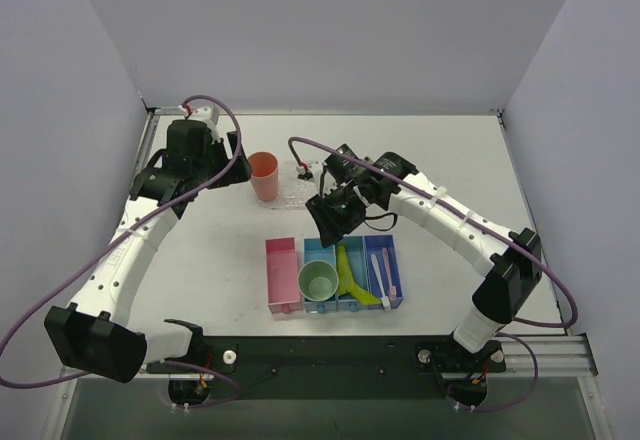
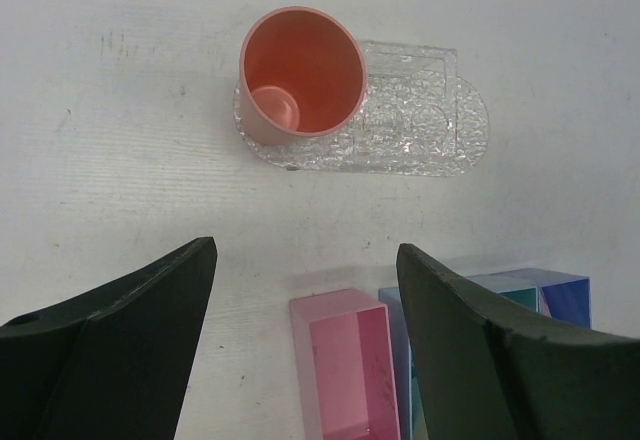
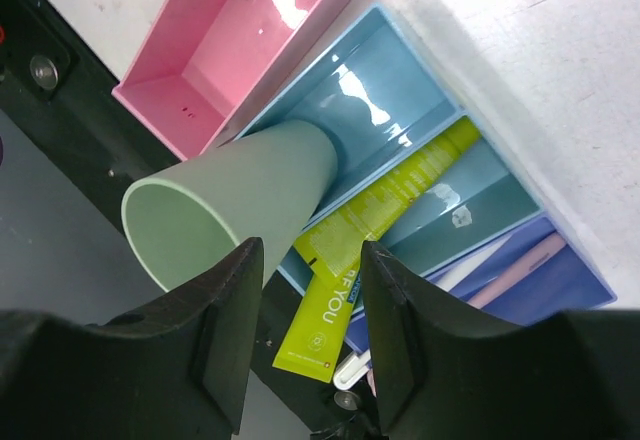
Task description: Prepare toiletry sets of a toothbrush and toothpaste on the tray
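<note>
ROBOT REACHES FOR THE TOOTHPASTE: The right gripper hangs over the row of bins, jaws partly open with nothing between them, above the toothpaste beside the green cup. The toothpaste lies flat just beside that cup, on the side away from the pink bin. One tube seems to overlap another and pokes past the bin's end. The toothbrush rests one compartment farther from the cup. The tray sits well beyond the cup toward the table's far side and already carries a coral cup at one end. The left gripper hovers near the tray, wide open and empty. The danger, as I read it, is that a finger coming down for the tube clips the green cup's rim and tips it. The jaws could also pinch both slick tubes at once, and one could slide free on the way to the tray.
</note>
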Robot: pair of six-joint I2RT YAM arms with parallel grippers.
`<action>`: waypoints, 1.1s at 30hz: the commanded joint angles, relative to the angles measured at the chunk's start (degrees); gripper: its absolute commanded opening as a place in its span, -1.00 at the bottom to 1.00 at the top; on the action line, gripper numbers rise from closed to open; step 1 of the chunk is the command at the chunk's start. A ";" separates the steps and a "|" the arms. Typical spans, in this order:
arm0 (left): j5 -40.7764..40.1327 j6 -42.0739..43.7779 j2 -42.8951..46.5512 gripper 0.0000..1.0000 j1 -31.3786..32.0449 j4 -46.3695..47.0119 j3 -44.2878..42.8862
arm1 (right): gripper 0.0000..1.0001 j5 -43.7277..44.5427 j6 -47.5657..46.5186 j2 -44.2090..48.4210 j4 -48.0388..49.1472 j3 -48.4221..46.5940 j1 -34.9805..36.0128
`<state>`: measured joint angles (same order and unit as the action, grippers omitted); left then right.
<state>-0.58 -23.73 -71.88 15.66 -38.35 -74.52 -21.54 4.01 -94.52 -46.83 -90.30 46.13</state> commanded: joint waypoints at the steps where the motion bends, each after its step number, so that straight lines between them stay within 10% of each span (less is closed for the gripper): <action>1: 2.06 -1.76 -0.63 0.67 -0.28 1.08 -2.21 | -0.22 -1.57 -1.46 0.48 -1.60 2.23 2.56; 16: 1.55 -0.88 -0.19 0.67 0.42 0.56 0.43 | -0.30 2.29 -1.46 1.45 1.30 6.98 6.96; 33: 1.02 0.26 -0.28 0.67 0.42 0.82 0.78 | -0.88 8.71 -2.52 1.88 1.65 6.54 8.63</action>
<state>0.51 -24.49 -72.51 16.03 -38.46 -73.73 -14.31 2.13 -94.50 -43.92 -83.11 54.48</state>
